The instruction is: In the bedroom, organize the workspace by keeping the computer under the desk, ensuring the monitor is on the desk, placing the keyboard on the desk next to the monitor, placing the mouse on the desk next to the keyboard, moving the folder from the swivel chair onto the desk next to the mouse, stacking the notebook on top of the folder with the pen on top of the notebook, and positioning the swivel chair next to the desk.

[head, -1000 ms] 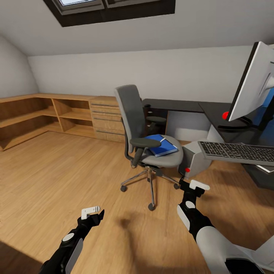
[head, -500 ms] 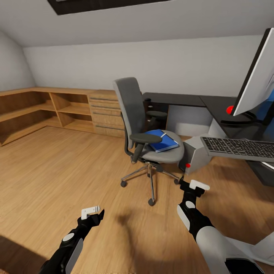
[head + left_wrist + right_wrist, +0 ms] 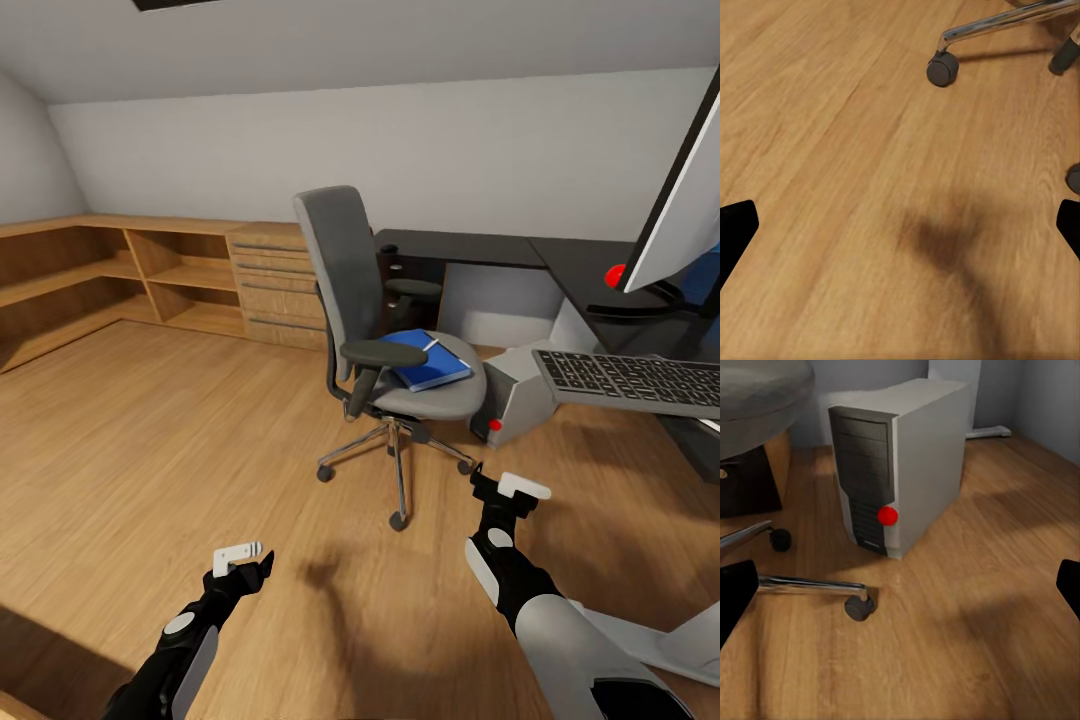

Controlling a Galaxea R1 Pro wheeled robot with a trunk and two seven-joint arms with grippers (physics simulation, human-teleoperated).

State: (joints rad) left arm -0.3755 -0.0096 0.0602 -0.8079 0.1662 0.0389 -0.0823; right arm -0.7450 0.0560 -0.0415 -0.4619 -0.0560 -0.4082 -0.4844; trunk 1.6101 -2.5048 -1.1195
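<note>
The grey swivel chair (image 3: 352,262) stands on the floor in front of the black desk (image 3: 470,246). On its seat lies the blue folder (image 3: 432,364) with the thin white pen (image 3: 431,345) on top. To the chair's right, the light grey computer (image 3: 522,394) (image 3: 904,450) rests on the floor by the desk. The keyboard (image 3: 630,380) lies at the desk's near edge, below the monitor (image 3: 688,205). My left gripper (image 3: 243,558) (image 3: 900,229) and right gripper (image 3: 508,489) (image 3: 900,585) hang open and empty above the floor. The mouse and notebook are out of view.
Low wooden shelves (image 3: 90,270) and a light wooden drawer chest (image 3: 268,285) line the left and back walls. The chair's chrome legs and casters (image 3: 943,69) (image 3: 859,607) lie just ahead of both grippers. Wood floor stretches to the left.
The whole picture has shifted: the camera has moved closer to the chair and tilted down. Both arms hold the same pose.
</note>
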